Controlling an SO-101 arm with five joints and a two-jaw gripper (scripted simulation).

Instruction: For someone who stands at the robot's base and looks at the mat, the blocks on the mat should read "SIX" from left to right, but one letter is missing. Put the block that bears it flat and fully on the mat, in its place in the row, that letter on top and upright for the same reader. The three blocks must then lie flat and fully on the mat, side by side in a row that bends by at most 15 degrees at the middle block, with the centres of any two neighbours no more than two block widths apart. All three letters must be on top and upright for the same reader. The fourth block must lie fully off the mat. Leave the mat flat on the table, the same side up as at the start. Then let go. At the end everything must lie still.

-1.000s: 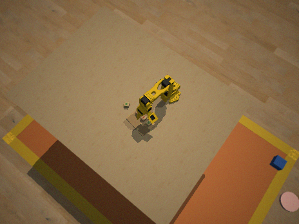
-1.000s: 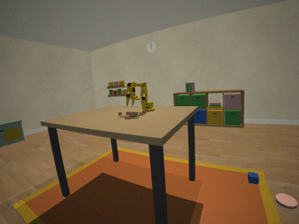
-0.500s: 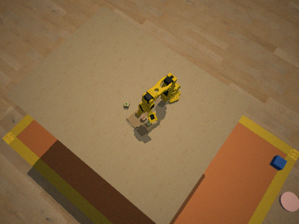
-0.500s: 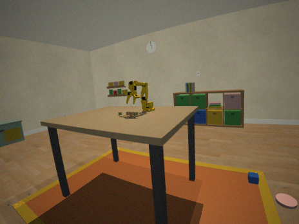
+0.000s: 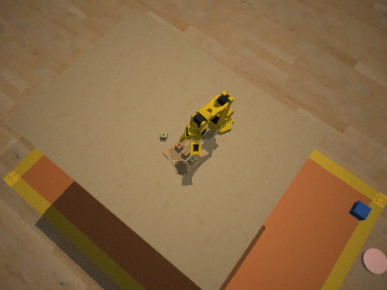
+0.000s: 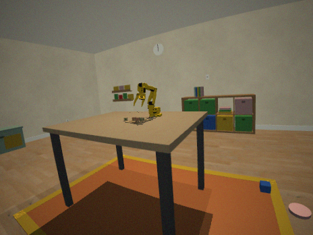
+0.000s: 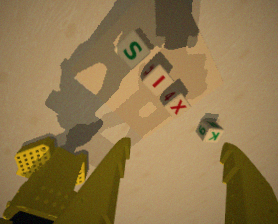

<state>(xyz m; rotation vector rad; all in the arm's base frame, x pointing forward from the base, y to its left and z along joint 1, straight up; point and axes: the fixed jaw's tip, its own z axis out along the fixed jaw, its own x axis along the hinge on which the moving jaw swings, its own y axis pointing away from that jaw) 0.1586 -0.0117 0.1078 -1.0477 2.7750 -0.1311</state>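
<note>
Three blocks lie side by side in a row on the pale mat (image 7: 207, 75) (image 5: 170, 155). In the wrist view they are the S block (image 7: 132, 50) with a green letter, the I block (image 7: 158, 80) and the X block (image 7: 178, 106) with red letters, all letters on top. They also show in the top view: the S block (image 5: 193, 159), the I block (image 5: 186, 153) and the X block (image 5: 178, 147). A fourth block, the K block (image 7: 213, 133) (image 5: 163, 136), lies on the bare table just off the mat, beyond the X end. My gripper (image 7: 175, 146) (image 6: 139, 100) hangs above the row, open and empty.
The arm's yellow base (image 5: 225, 123) (image 7: 34, 161) stands on the table (image 5: 125, 84) behind the mat. The arm's shadow falls over the mat and the S block. The table edges are far from the blocks.
</note>
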